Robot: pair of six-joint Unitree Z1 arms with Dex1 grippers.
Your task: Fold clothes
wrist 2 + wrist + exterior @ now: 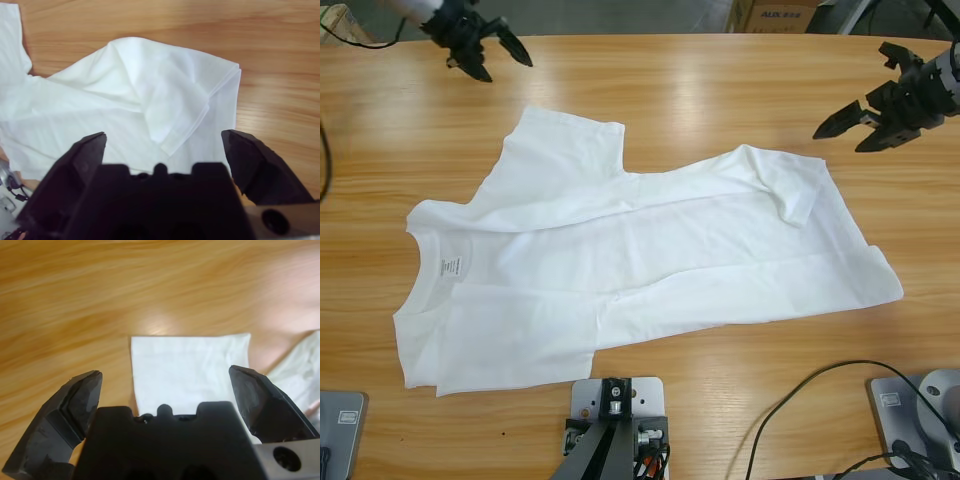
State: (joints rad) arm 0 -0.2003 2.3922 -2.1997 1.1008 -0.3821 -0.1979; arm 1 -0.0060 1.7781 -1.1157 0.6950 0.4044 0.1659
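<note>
A robotics lab or test room, by its fittings. Two tools, the left (492,55) and the right (855,125), hang over a long wooden bench (700,80) where a lone white T-shirt (640,265) lies spread. Beyond the right tool stands a cardboard box (775,14), and below it a black cable (820,385) loops across the wood.

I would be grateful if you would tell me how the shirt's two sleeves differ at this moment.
The sleeve nearer the left hand, the flat sleeve, lies smooth with a straight hem and square corners; the folded sleeve, on the shirt's opposite side, is doubled over onto the shirt body. The flat sleeve juts out onto bare wood; the folded sleeve lies mostly on cloth. Both are white, belong to one T-shirt, and are untouched by either open hand.
</note>
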